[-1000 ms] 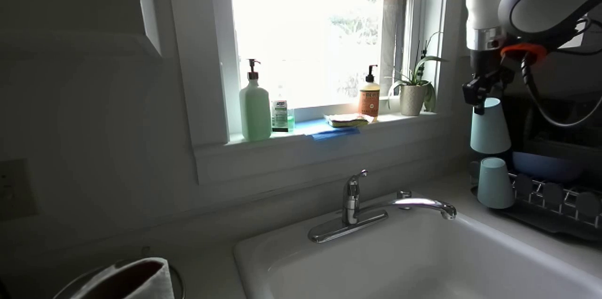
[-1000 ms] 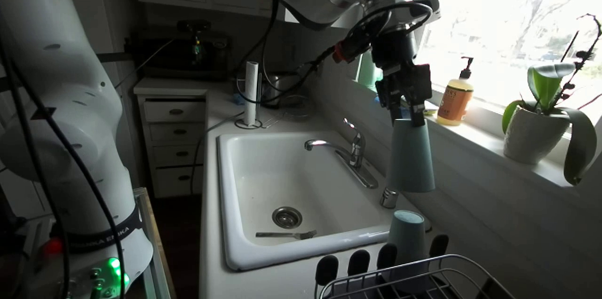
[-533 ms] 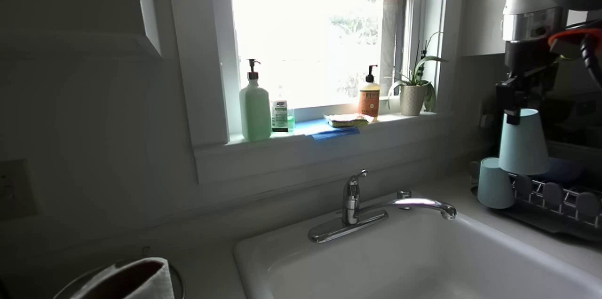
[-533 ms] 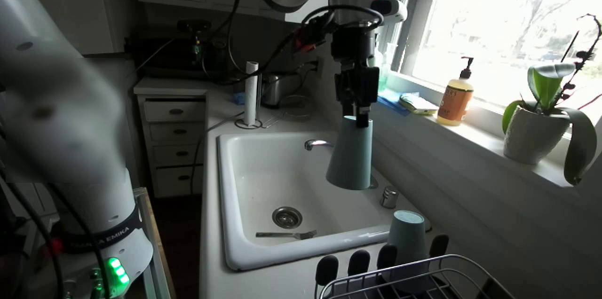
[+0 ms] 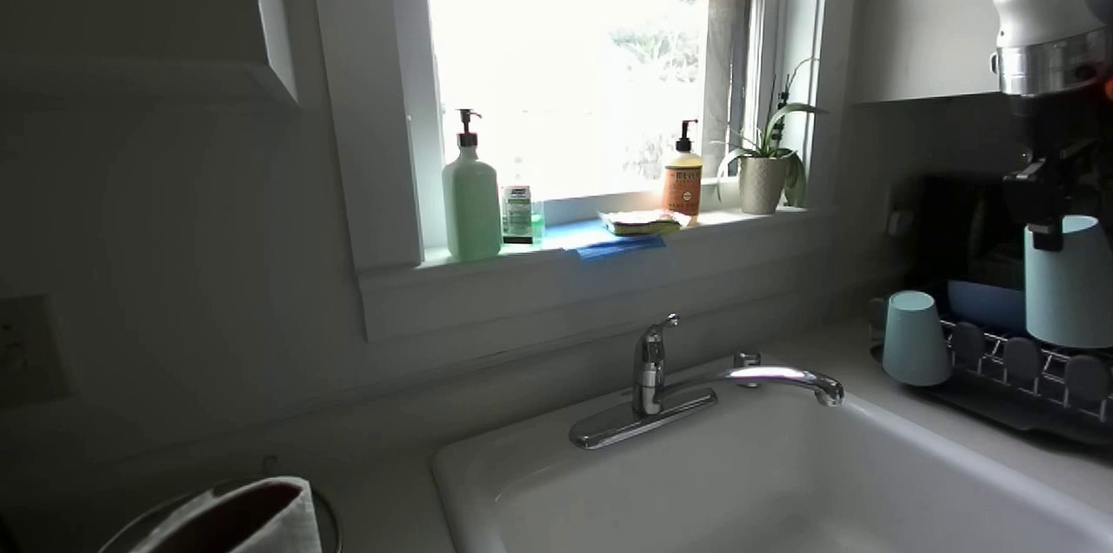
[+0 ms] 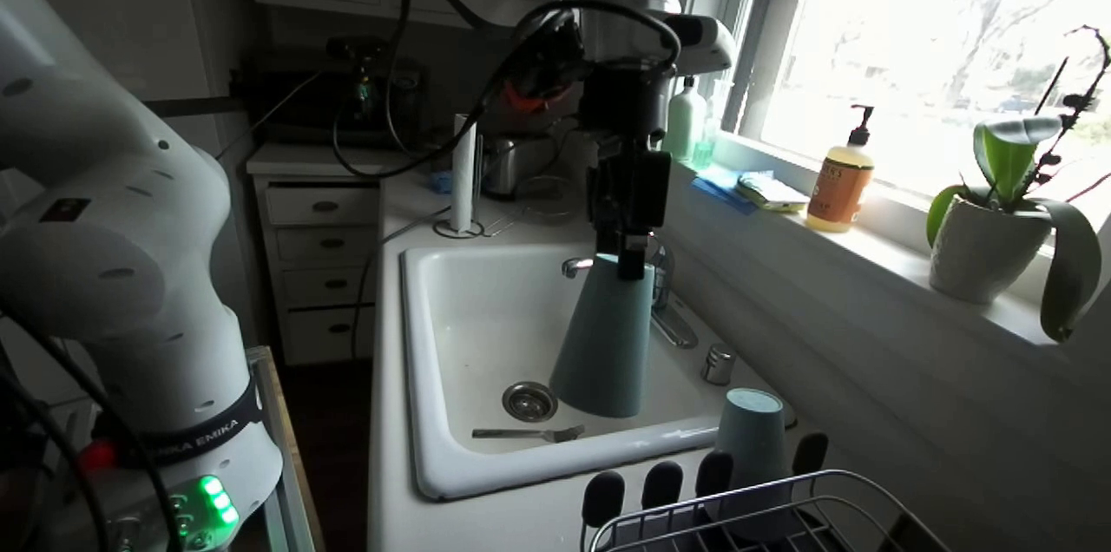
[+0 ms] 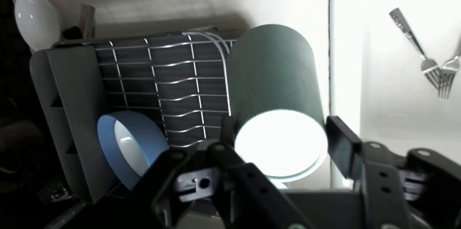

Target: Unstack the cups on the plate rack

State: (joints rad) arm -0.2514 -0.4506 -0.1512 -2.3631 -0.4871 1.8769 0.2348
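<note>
Exterior view: gripper [image 5: 1063,227] and held cup [image 5: 1071,301] further right in picture, lower than half second ago; held cup now shows apart from standing cup [image 5: 916,344], unmoved, narrow end up at edge of plate rack [image 5: 1019,362]. Exterior view: held cup lower, seen against sink [image 6: 415,378]. Wrist view: finger pads [image 7: 344,146] cup-width apart, clamped on narrow end; plate rack's wires and blue bowl [image 7: 149,133] left in picture, sink rim right.
</note>
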